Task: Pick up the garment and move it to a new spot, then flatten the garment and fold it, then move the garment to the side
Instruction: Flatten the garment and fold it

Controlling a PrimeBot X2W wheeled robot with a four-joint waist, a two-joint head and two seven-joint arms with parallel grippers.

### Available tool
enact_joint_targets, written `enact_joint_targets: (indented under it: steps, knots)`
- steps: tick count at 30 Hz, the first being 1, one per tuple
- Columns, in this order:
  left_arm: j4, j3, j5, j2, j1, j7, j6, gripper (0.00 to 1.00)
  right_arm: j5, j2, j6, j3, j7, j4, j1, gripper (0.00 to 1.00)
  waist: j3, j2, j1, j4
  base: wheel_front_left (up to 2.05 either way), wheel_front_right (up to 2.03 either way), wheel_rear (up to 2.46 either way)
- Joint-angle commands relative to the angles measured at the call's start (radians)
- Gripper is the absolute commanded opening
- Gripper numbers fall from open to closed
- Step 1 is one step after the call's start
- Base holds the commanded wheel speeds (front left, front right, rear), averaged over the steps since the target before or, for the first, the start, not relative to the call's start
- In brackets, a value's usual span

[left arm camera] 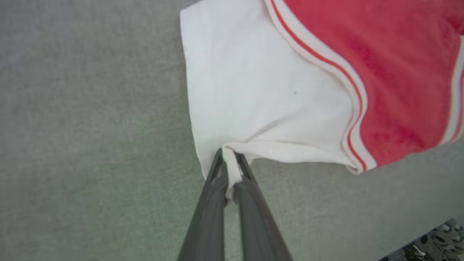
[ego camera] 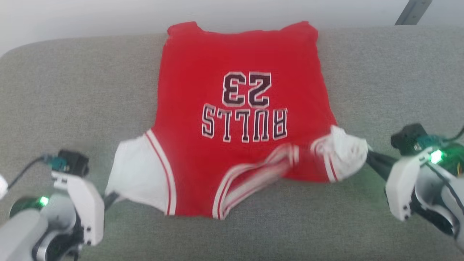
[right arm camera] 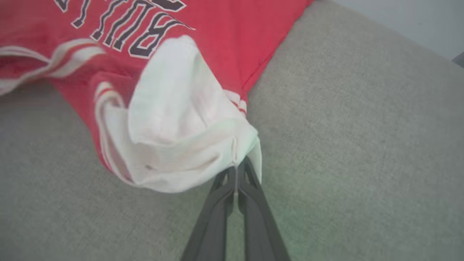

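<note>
The garment (ego camera: 239, 119), a red jersey with white sleeves and an upside-down "BULLS 23" print, lies spread on the grey surface, collar toward me. My left gripper (ego camera: 110, 197) is shut on the edge of the left white sleeve (left arm camera: 253, 94), a pinch of white cloth between its fingers (left arm camera: 230, 163). At the other side, my right gripper (ego camera: 368, 156) is shut on the hem of the right white sleeve (right arm camera: 174, 130), which is bunched and lifted a little at the gripper (right arm camera: 236, 166).
The grey fabric surface (ego camera: 72, 90) extends left, right and in front of the garment. A pale wall runs behind its far edge, with a grey metal bar (ego camera: 413, 11) at the top right. A dark speckled floor patch (left arm camera: 431, 243) shows in the left wrist view.
</note>
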Motion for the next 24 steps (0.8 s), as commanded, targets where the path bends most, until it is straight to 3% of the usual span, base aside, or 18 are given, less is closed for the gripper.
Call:
enact_joint_targets:
  steps: [1,11,16,18,19,20,21,24]
  knots:
    - [-0.024,0.006,-0.011,0.018,0.032,0.002,0.026,0.0,0.002,-0.014,0.0,-0.014,0.016,-0.026,0.039,0.0,-0.001,-0.0001,0.0,-0.001,0.0,0.0,0.0]
    - [-0.147,0.022,-0.081,0.095,0.211,0.005,0.166,0.0,0.017,-0.062,0.0,-0.093,0.109,-0.136,0.232,0.0,0.003,-0.0001,0.0,-0.004,0.0,0.0,0.0]
    - [-0.195,0.033,-0.108,0.1,0.265,-0.019,0.196,0.0,-0.003,-0.039,0.0,-0.165,0.132,-0.138,0.298,0.0,0.01,-0.0001,0.0,-0.002,0.0,0.0,0.0]
    - [-0.202,0.029,-0.105,0.092,0.276,-0.03,0.2,0.0,-0.019,-0.014,0.0,-0.184,0.146,-0.123,0.315,0.15,0.01,-0.0001,0.0,0.0,0.0,0.0,0.0]
    - [-0.202,0.026,-0.101,0.087,0.28,-0.036,0.2,0.0,-0.032,-0.003,0.0,-0.187,0.156,-0.114,0.321,0.29,0.009,-0.0001,0.0,0.001,0.0,0.0,0.0]
    - [-0.201,0.024,-0.104,0.08,0.284,-0.038,0.197,0.0,-0.036,0.014,0.0,-0.192,0.165,-0.105,0.327,0.49,0.009,-0.0001,0.0,0.001,0.0,0.0,0.0]
    - [-0.198,0.022,-0.104,0.074,0.285,-0.041,0.196,0.0,-0.041,0.03,0.0,-0.198,0.173,-0.098,0.331,1.0,0.008,-0.0001,0.0,0.002,0.0,0.0,0.0]
    - [-0.186,0.017,-0.097,0.052,0.276,-0.051,0.192,0.0,-0.064,0.062,-0.001,-0.212,0.198,-0.089,0.33,1.0,0.004,-0.0001,0.0,0.003,0.0,0.0,0.0]
